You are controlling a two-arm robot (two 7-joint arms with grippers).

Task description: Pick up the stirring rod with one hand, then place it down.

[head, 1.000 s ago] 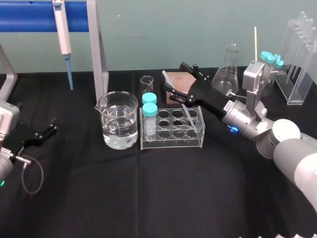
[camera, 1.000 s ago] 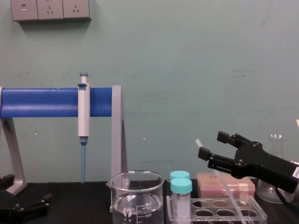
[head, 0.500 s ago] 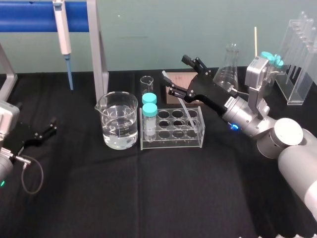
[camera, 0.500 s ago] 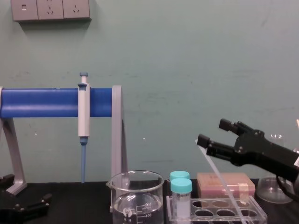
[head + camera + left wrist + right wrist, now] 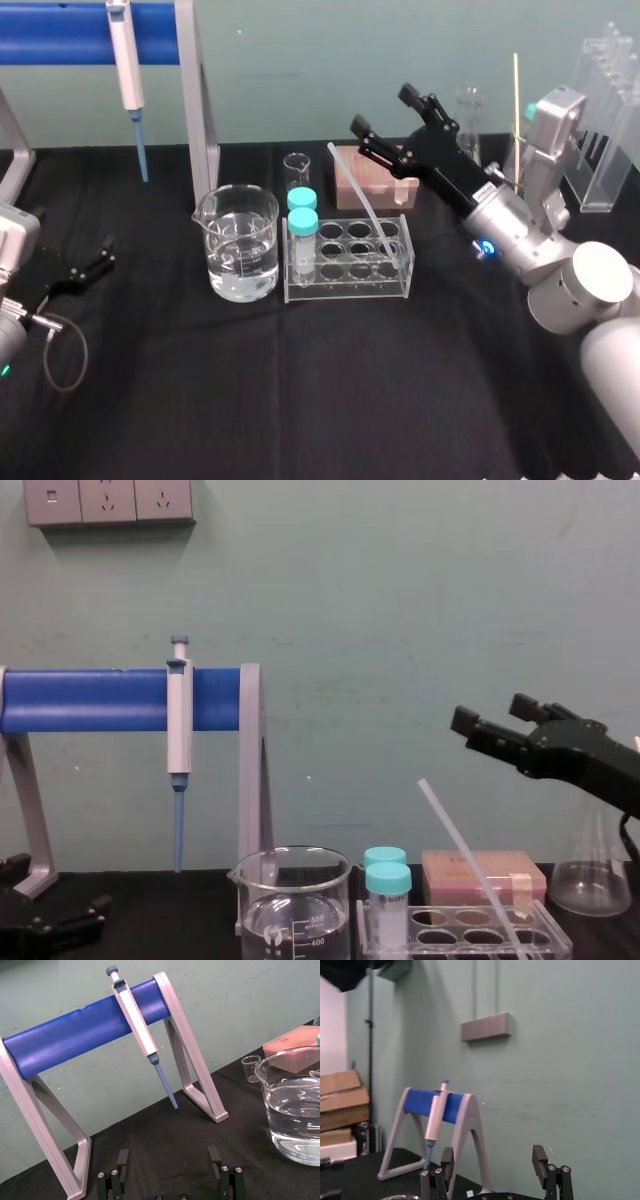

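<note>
Head view: the right gripper [image 5: 381,110] is raised in the air with its jaws spread wide and nothing between them. The stirring rod [image 5: 358,193] is below the gripper and apart from it, with no contact at either fingertip.

Rod position: the lower end stands inside the clear test-tube rack [image 5: 345,285], and the rod leans out of it at a slant. Which well holds it cannot be determined. The free upper end points up and toward the robot's left. It ends just below the gripper's lower finger and slightly to the gripper's left. From that end the long axis slopes down toward the right arm's side and passes under the gripper.

Arm selection: the right gripper is near the rod. The left gripper [image 5: 168,1160] is parked low on the table [image 5: 300,400], well apart from the rod on the far side of the rack, with its jaws also spread.

Assessment: any grasp from this pose would probably call for a descent toward the rod's upper section. The jaws should straddle the slanted axis across its width, not along it.
</note>
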